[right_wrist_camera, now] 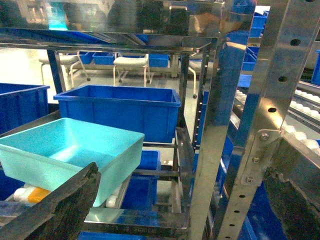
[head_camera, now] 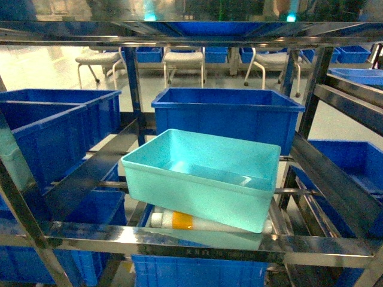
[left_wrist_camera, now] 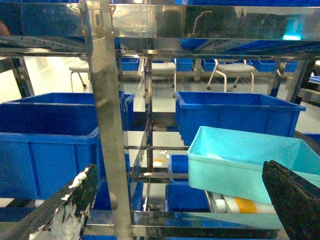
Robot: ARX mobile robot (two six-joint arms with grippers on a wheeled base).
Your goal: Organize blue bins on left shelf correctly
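One turquoise blue bin (head_camera: 203, 179) lies skewed and tilted on the slanted rails of the steel left shelf (head_camera: 209, 242). Its front rests over a white-and-orange roller (head_camera: 182, 220). It is empty inside. Neither gripper shows in the head view. In the left wrist view the left gripper (left_wrist_camera: 182, 205) is open wide in front of the rack, nothing between its fingers (left_wrist_camera: 70, 210); the bin (left_wrist_camera: 240, 165) is ahead to the right. The right gripper (right_wrist_camera: 180, 205) is also open and empty, with the bin (right_wrist_camera: 70, 150) ahead to its left, beyond the left fingertip.
Dark royal-blue crates fill the rack: one behind the bin (head_camera: 227, 116), two at the left (head_camera: 54, 125), one at the right (head_camera: 353, 161), more below (head_camera: 197, 272). Steel uprights (left_wrist_camera: 107, 125) (right_wrist_camera: 215, 125) stand close before both grippers. White chairs (head_camera: 184, 60) stand far behind.
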